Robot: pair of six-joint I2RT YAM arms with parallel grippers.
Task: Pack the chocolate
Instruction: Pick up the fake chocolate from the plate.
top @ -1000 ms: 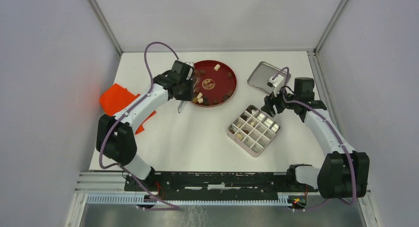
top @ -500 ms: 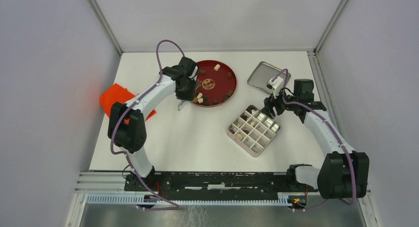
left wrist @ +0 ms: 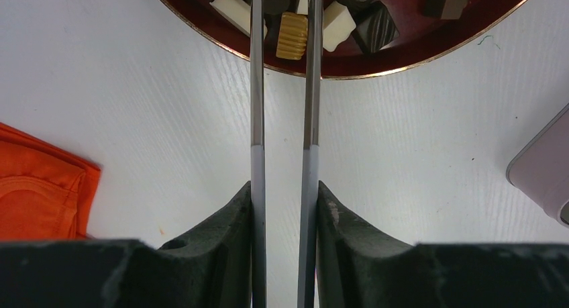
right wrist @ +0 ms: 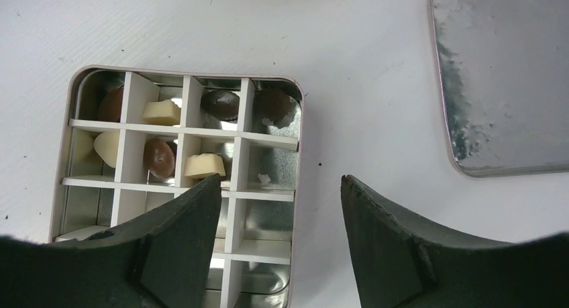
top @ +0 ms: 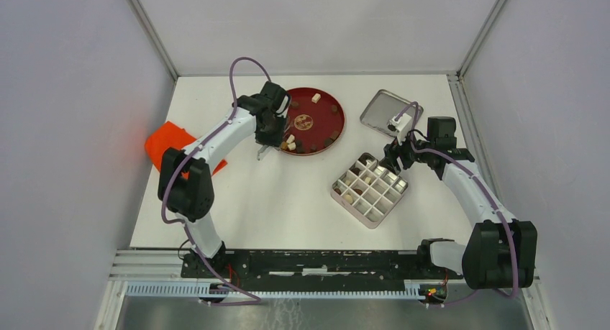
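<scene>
Past left fingers [left wrist: 225, 244], between tweezers [left wrist: 257, 120]: chocolate [left wrist: 292, 36]

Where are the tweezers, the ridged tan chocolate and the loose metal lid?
tweezers [left wrist: 257, 86]: left wrist view, on the left blade.
ridged tan chocolate [left wrist: 292, 35]: left wrist view, on its ribbed top.
metal lid [right wrist: 503, 73]: right wrist view, on its bare inner face.
</scene>
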